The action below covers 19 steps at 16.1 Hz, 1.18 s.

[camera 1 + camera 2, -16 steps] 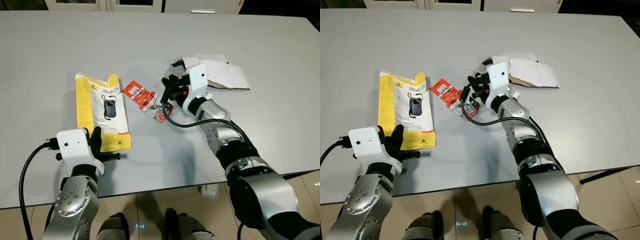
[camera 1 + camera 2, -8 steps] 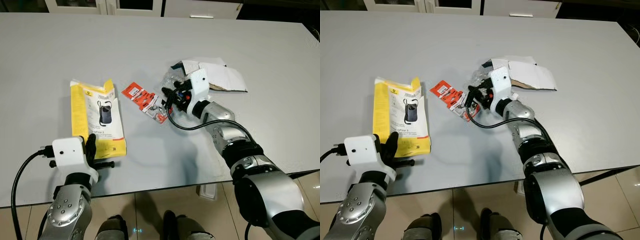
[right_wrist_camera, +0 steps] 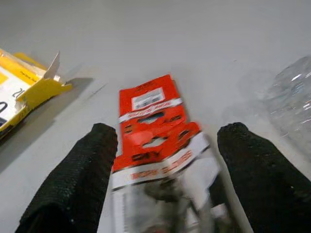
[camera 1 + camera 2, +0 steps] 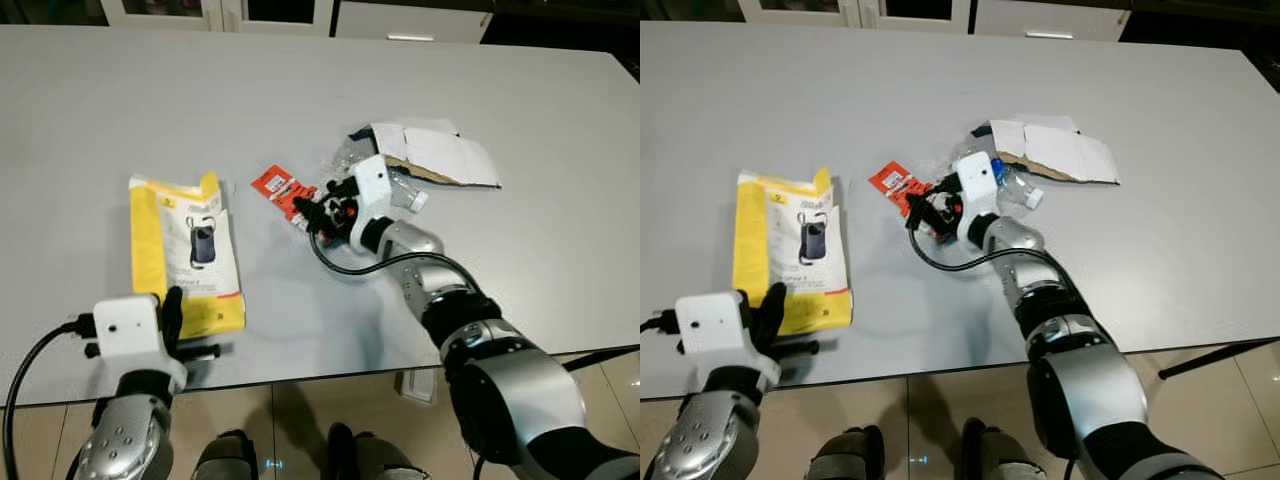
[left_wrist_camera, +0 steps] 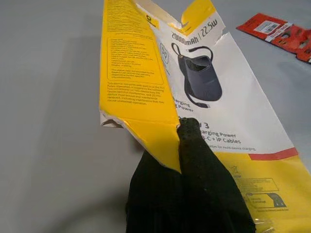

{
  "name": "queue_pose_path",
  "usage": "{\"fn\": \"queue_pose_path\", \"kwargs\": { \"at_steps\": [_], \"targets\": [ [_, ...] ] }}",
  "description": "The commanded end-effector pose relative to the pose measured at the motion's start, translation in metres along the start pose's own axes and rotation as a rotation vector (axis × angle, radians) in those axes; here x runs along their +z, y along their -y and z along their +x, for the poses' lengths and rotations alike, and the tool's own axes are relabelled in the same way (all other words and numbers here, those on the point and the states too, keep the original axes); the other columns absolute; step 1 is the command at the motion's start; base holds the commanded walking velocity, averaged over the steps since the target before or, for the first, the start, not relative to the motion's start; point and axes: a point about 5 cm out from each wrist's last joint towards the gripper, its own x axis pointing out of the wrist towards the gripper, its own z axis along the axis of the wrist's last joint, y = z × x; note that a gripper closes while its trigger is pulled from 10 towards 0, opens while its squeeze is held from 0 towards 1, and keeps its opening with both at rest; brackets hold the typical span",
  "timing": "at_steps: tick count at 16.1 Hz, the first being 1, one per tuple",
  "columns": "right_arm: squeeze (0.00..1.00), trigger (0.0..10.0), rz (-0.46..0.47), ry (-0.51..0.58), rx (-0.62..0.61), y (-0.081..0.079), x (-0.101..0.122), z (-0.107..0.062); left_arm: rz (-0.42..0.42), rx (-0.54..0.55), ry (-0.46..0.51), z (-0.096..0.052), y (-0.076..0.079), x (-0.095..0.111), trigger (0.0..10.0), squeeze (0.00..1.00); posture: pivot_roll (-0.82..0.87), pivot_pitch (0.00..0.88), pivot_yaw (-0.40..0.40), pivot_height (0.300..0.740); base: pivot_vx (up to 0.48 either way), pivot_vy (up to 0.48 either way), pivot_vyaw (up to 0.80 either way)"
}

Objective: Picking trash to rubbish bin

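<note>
The right gripper (image 3: 165, 189), fingers spread, straddles a red-and-white blister pack (image 3: 156, 133) on the grey table (image 4: 300, 90). The left gripper (image 5: 187, 145) pinches a flattened yellow-and-white cardboard box (image 5: 194, 87).

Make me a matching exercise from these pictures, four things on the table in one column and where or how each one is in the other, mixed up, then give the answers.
Things:
1. yellow box
2. red blister pack
3. clear plastic bottle
4. torn cardboard

Places or states:
A. lies flat between the open fingers of the right tool
B. flattened, its near edge pinched by the left tool
C. white-faced piece lying farthest back on the table
D. see-through, lying just behind the right wrist camera

Pairs: 1-B, 2-A, 3-D, 4-C
</note>
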Motion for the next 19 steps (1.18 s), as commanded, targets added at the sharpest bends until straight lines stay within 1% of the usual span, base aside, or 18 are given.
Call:
{"fn": "queue_pose_path", "kwargs": {
  "at_steps": [1, 3, 4, 7, 10, 12, 15, 17, 18, 19],
  "targets": [
    [1.00, 10.0, 0.042, -0.030, -0.002, 0.001, -0.011, -0.004, 0.031, 0.024, -0.100, -0.004, -0.005, -0.017, 1.8, 0.00, 0.18, 0.202, -0.093, 0.740, 0.000, 0.000, 0.00],
    [1.00, 10.0, 0.078, -0.025, 0.037, -0.008, -0.014, 0.000, 0.029, 0.024, -0.097, -0.006, -0.004, -0.015, 2.0, 0.00, 0.18, 0.213, -0.094, 0.740, 0.000, 0.000, 0.00],
    [1.00, 10.0, 0.089, -0.022, 0.048, -0.010, -0.015, 0.000, 0.028, 0.023, -0.097, -0.007, -0.003, -0.015, 2.0, 0.00, 0.18, 0.217, -0.093, 0.740, 0.000, 0.000, 0.00],
    [1.00, 10.0, 0.101, -0.013, 0.087, -0.021, -0.014, 0.006, 0.023, 0.019, -0.102, -0.011, -0.001, -0.016, 2.0, 0.00, 0.19, 0.231, -0.097, 0.740, 0.000, 0.000, 0.00],
    [1.00, 10.0, 0.070, -0.019, 0.131, -0.031, -0.012, 0.011, 0.021, 0.024, -0.105, -0.012, -0.001, -0.016, 2.0, 0.00, 0.19, 0.240, -0.101, 0.740, 0.000, 0.000, 0.00],
    [1.00, 10.0, 0.044, -0.031, 0.152, -0.032, -0.014, 0.010, 0.016, 0.025, -0.104, -0.013, 0.000, -0.015, 2.0, 0.00, 0.18, 0.245, -0.106, 0.740, 0.000, 0.000, 0.00],
    [1.00, 10.0, 0.014, -0.029, 0.073, -0.016, -0.011, 0.005, 0.011, 0.027, -0.106, -0.013, 0.001, -0.016, 2.0, 0.00, 0.18, 0.252, -0.112, 0.740, 0.000, 0.000, 0.00],
    [1.00, 10.0, -0.063, -0.034, -0.006, 0.002, -0.006, -0.002, 0.007, 0.026, -0.111, -0.014, 0.003, -0.017, 2.0, 0.00, 0.17, 0.255, -0.115, 0.740, 0.000, 0.000, 0.00],
    [1.00, 10.0, -0.105, -0.037, -0.077, 0.014, -0.002, -0.007, 0.005, 0.026, -0.111, -0.014, 0.004, -0.017, 2.0, 0.00, 0.17, 0.257, -0.120, 0.740, 0.000, 0.000, 0.00],
    [1.00, 10.0, -0.115, -0.041, -0.095, 0.017, -0.001, -0.008, 0.004, 0.026, -0.111, -0.014, 0.004, -0.017, 2.0, 0.00, 0.17, 0.257, -0.120, 0.740, 0.000, 0.000, 0.00]
  ]
}}
